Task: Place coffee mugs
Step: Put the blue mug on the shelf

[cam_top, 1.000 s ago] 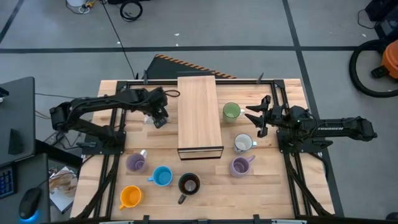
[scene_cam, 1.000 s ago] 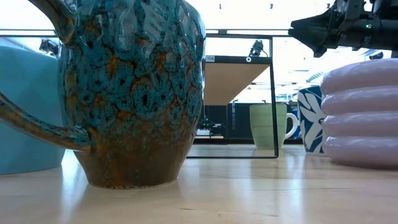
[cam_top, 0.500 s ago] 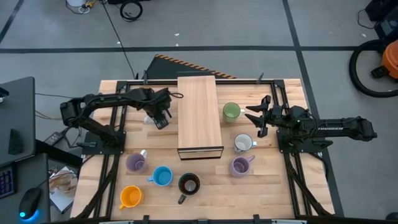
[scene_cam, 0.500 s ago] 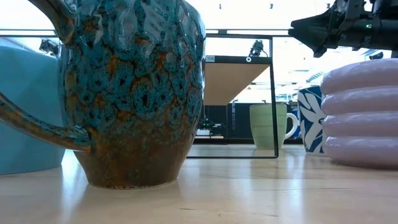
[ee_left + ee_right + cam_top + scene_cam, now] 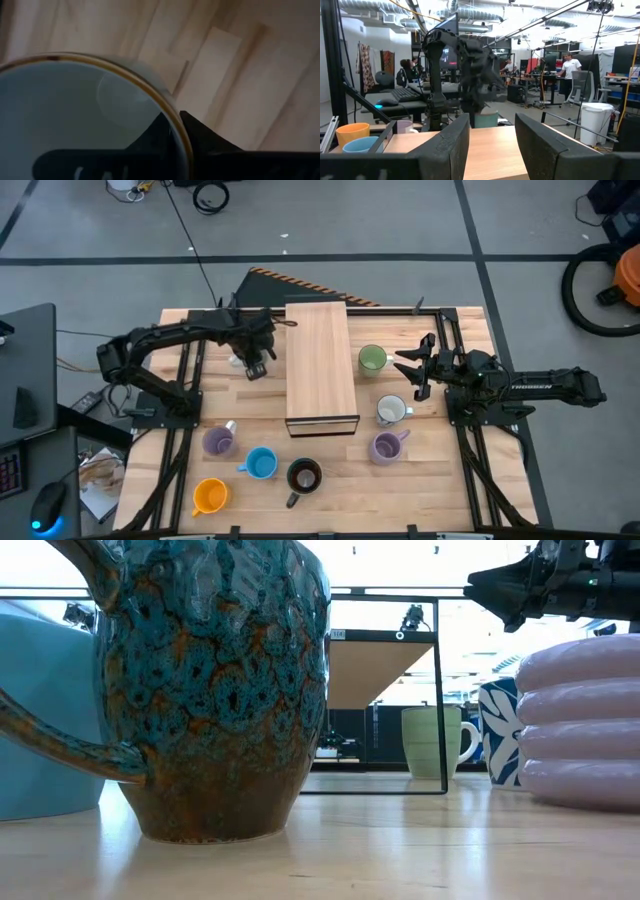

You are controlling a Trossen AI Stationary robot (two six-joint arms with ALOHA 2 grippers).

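My left gripper (image 5: 254,366) is shut on a grey-green mug (image 5: 75,110) at the far left of the table, beside the long wooden board (image 5: 320,365). My right gripper (image 5: 408,370) hangs open above the table on the board's right, between the green mug (image 5: 372,360) and the patterned white mug (image 5: 390,411), touching nothing. A lilac mug (image 5: 385,447) stands near the board's right corner. Near the front stand another lilac mug (image 5: 218,442), a light blue mug (image 5: 261,464), a dark mug (image 5: 303,476) and an orange mug (image 5: 209,496), all upright on their bases. My left gripper has the grey-green mug's rim (image 5: 176,125) pinched in its wall, one finger (image 5: 152,137) inside the mug and the other (image 5: 207,142) outside. The fingers come from above, pointing down. The mug stays upright with its mouth up; whether its base is on the table, I cannot tell.
The board stands raised on a thin black frame (image 5: 440,700) in the table's middle, between the two arms. Black rails (image 5: 190,410) run along the table's left and right sides. Bare wood lies at the front right (image 5: 440,490).
My left gripper has moved slightly toward the table's far edge as its arm straightened, and has shut on the grey-green mug's rim. My right arm and the other mugs have kept still.
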